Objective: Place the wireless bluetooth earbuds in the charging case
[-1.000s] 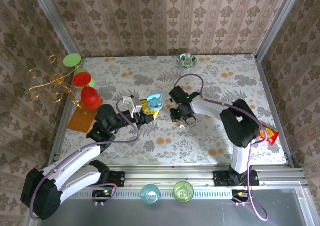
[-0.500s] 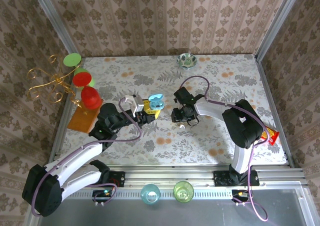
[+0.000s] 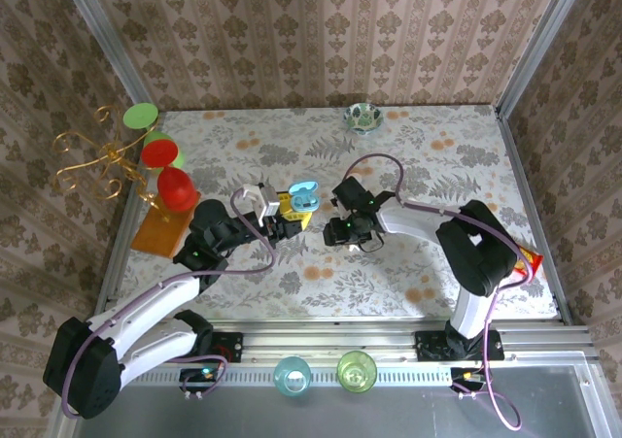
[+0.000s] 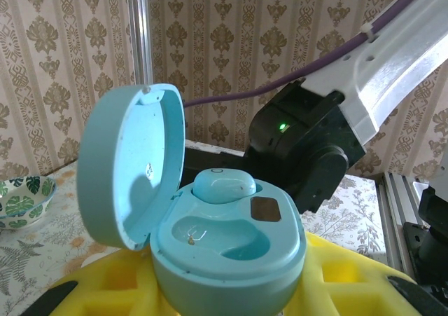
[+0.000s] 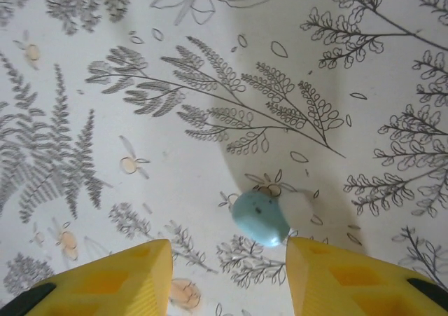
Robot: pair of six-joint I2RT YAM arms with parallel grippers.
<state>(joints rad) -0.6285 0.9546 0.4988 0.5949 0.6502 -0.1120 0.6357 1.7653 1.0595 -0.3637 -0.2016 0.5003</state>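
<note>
A loose pale-blue earbud [image 5: 260, 218] lies on the bench [image 5: 140, 155]. The right fingers [image 5: 112, 281] hang just above it and stand apart, holding nothing. In the right wrist view, the earbud sits in the gap between the two yellow tips, a little ahead of them. It is much closer to the tip on the right side of the picture than to the other one. It is egg-shaped, and its long side runs slanted, from up-left to down-right in that view. So I think the fingers should slide a bit forward and toward that side before they close, or one tip may bump the earbud away.

The left fingers [image 4: 336, 281] hold the charging case [image 4: 231, 260] tight, off the bench. Its lid [image 4: 119, 169] is swung up and open. One earbud [image 4: 224, 186] already sits in the far hole. The near hole [image 4: 217, 235] is empty and waits for the loose one.

The right arm is the nearer one to the loose earbud. In the top view the case [image 3: 301, 200] is just beside the right fingers [image 3: 345, 232].
</note>
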